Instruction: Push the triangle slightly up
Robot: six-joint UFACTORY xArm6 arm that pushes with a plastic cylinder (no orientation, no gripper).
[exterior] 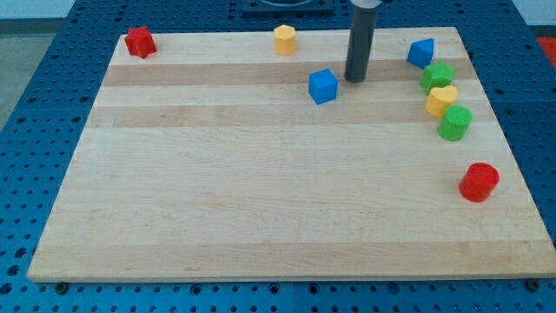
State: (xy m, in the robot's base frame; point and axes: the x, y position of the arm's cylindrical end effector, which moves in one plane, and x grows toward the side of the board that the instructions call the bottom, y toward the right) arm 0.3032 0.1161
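A blue block that looks like the triangle (421,53) lies near the top right corner of the wooden board (261,191). My tip (354,80) rests on the board to the triangle's left and a little below it, well apart from it. A blue cube (323,86) sits just left of my tip, close to it; I cannot tell whether they touch.
A green block (438,76), a yellow heart (441,100) and another green block (454,123) form a column below the triangle. A red cylinder (479,182) lies at the right edge. A yellow hexagon (285,39) and a red star (139,42) sit along the top edge.
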